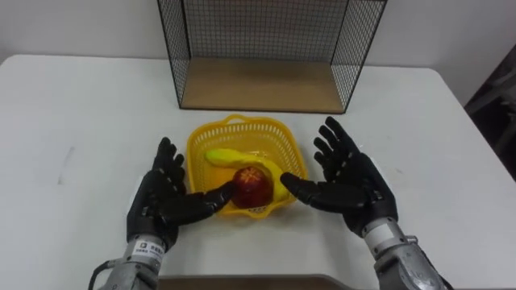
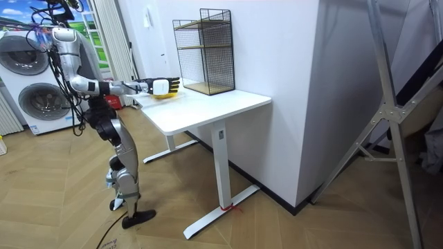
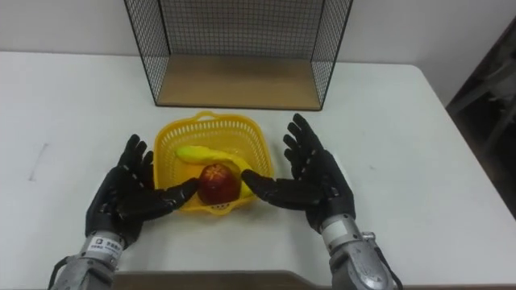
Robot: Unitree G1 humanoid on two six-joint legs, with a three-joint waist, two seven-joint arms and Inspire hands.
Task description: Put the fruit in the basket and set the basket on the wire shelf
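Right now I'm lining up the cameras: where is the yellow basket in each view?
Left eye view: yellow basket at centre, between left hand and right hand.
Right eye view: slightly left of centre.
Room view: upper left, on the table.
Shared landmark: wire shelf.

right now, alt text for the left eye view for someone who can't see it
The robot's black left hand and right hand, both open, flank a yellow plastic basket holding a red apple and yellow banana, on a white table before a black wire shelf.
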